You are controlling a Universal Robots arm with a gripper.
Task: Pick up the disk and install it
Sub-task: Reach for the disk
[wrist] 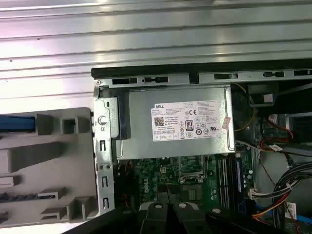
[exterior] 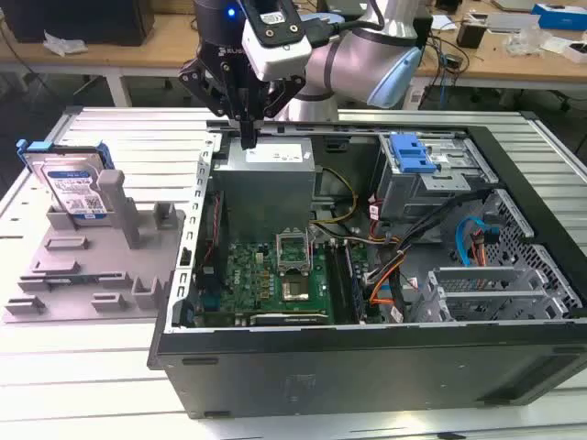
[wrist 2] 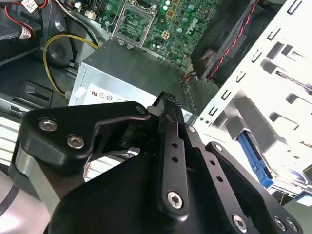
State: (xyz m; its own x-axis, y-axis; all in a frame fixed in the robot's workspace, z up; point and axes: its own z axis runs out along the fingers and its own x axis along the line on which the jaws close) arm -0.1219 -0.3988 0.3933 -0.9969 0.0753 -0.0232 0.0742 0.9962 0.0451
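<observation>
Gripper (exterior: pixel 248 137): upper centre of the exterior view, fingers pressed together and holding nothing, poised over the grey power box (exterior: pixel 275 158) inside the open computer case (exterior: pixel 367 367).
Disk (exterior: pixel 75 188): upper left, standing on edge in a grey holder (exterior: pixel 92 275), well apart from the gripper.
Handling, judged: rigid, fairly heavy, smooth metal, sensitive to shock. Best gripped by the long edges of the blue frame (exterior: pixel 37 147), not the flat faces.
</observation>
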